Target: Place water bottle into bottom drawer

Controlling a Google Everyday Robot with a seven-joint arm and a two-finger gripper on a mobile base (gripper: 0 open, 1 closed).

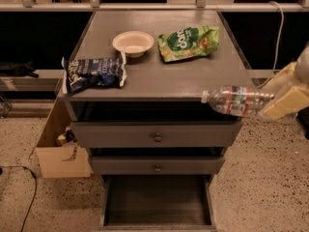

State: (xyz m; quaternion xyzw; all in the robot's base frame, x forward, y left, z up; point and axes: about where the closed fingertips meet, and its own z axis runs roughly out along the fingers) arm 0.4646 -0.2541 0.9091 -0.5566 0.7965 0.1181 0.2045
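Observation:
The water bottle is clear ribbed plastic with a white cap pointing left and a red-green band. It lies level in the air, in front of the cabinet top's right front corner. My gripper comes in from the right edge with pale fingers shut on the bottle's base end. The bottom drawer is pulled open below the two knobbed drawers, its dark floor bare. The bottle is well above the drawer and to its right.
On the cabinet top lie a dark blue chip bag, a white bowl and a green chip bag. An open cardboard box stands on the speckled floor at the left. A cable runs there.

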